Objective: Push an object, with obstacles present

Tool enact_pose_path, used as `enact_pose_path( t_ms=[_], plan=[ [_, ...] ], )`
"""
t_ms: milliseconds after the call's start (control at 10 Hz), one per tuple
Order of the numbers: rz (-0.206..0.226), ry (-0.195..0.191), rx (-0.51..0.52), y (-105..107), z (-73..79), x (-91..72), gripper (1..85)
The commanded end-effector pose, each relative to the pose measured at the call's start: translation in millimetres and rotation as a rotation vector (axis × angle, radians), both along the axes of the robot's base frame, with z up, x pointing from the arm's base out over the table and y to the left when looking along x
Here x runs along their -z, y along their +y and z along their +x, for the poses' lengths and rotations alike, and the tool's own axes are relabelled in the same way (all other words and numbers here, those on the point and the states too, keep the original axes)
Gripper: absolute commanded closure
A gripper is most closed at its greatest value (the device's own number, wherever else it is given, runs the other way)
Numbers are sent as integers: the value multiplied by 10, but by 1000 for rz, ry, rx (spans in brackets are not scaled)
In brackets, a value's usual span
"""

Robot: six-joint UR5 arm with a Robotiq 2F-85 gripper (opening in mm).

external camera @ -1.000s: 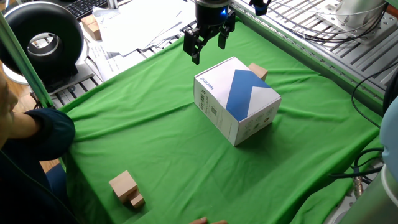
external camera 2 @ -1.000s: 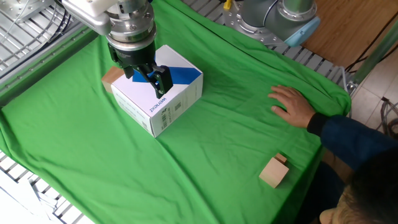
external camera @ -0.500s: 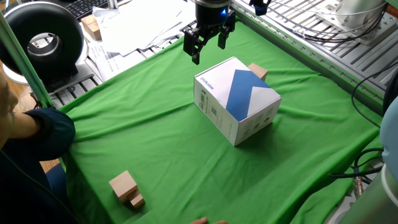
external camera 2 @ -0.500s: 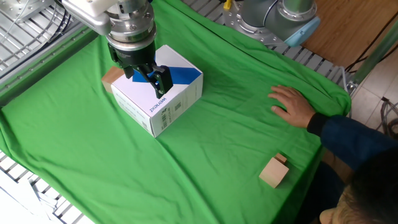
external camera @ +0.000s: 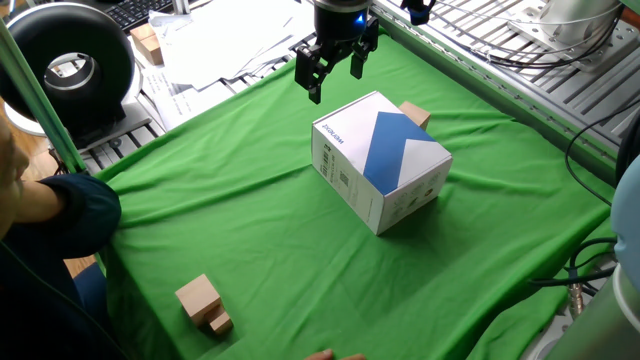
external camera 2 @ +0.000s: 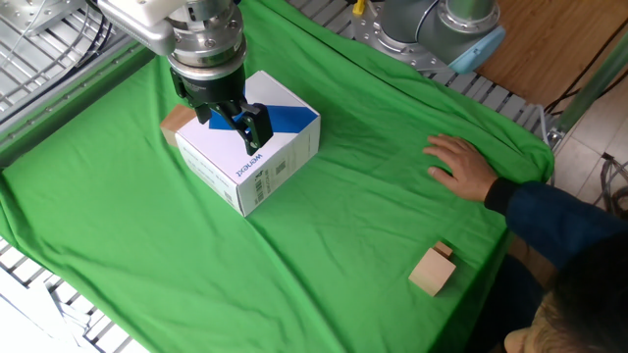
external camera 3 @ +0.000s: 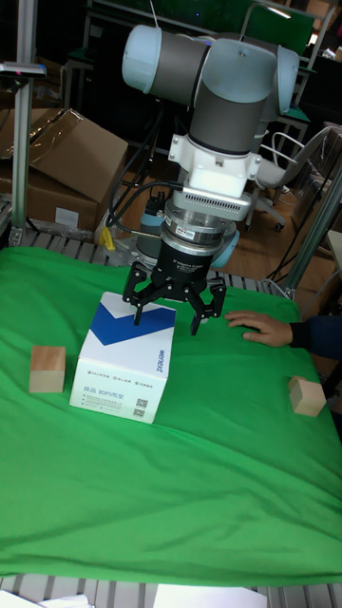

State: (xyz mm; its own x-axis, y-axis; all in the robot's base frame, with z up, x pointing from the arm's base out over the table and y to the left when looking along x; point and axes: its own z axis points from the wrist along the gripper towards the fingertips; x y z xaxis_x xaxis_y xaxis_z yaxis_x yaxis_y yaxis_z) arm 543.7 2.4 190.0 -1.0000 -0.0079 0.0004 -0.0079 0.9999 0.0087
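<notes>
Green cloth [external camera 3: 171, 475] covers the worktop, seen here from the tall fixed view and read from left to right.

Farthest left sits one small tan wooden cube [external camera 3: 47, 369], flat on the cloth and just beside the box, with a thin strip of green between them. From the two side cameras the cube [external camera: 414, 113] [external camera 2: 175, 122] peeks out from behind the box's far corner, on the side away from the person.

Next comes one large white box [external camera 3: 123, 366] with a broad blue diagonal band on top and small print on its sides. It also shows in the side views [external camera: 380, 160] [external camera 2: 280, 157].

Above the box's right rear edge hangs one tool [external camera 3: 171, 313] on a grey and white arm [external camera 3: 223, 85]. Its two dark fingers [external camera 3: 138, 309] are spread wide with nothing between them. In one fixed view the tool [external camera: 335, 75] is clearly off the box and touches nothing; in the other fixed view it [external camera 2: 234, 123] overlaps the box top.

Right of the tool, one hand [external camera 3: 256, 328] [external camera 2: 461, 165] lies flat on the cloth.

Farthest right is one block pair [external camera 3: 307, 396] [external camera 2: 433, 270], a tan block with a tinier one against it, well apart from the box.

One more tan block [external camera: 148, 42] lies off the cloth among papers.

Compared with the frames from a second and half a second ago, nothing differs: tool, cube, box, hand and blocks are all where they were.
</notes>
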Motion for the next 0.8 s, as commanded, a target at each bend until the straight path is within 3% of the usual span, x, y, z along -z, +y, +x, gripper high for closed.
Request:
enact_pose_path(
  t_ms=[0,700],
  plan=[
    [-178,37,-19,-430,-92,-38,847],
    [-186,40,-34,-448,-95,-48,847]
  ],
)
